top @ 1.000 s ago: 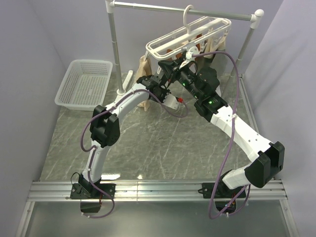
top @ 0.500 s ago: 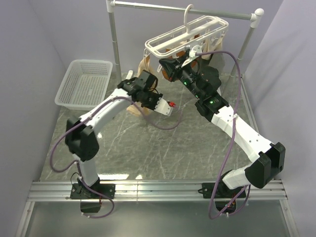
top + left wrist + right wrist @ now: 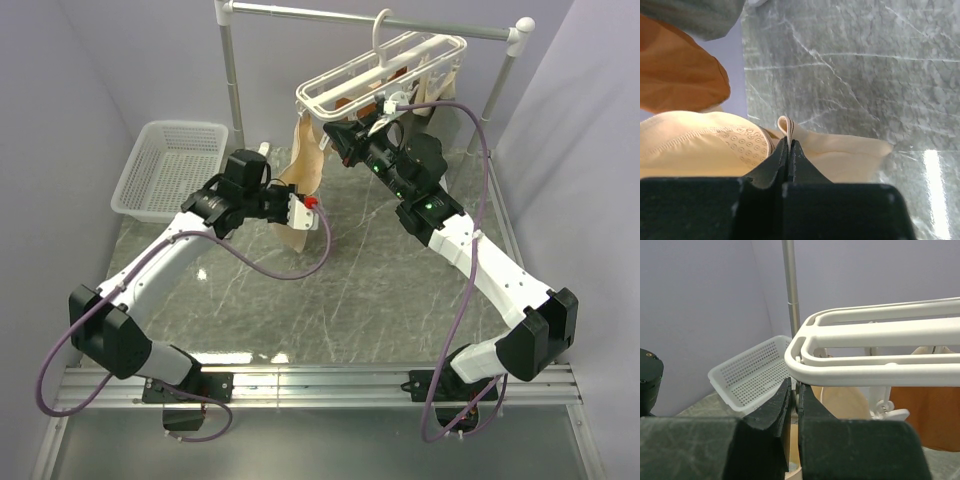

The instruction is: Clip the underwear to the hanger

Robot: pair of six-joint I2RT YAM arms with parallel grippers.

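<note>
We saw the left hand (image 3: 789, 150) pinched shut on a fold of the underwear (image 3: 700, 140). The right hand (image 3: 794, 390) sat closed beneath the hanger (image 3: 865, 367), its contents unclear.

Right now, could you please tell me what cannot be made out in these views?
- Right wrist view: what, if anything, the shut right gripper pinches; its own body and the hanger rail hide it.
- Top external view: the full shape of the other clothes under the hanger; the hanger frame and right arm cover parts of them.
- Left wrist view: the underwear below the left gripper is hidden by it; the grey garment is cut off by the top edge.
</note>
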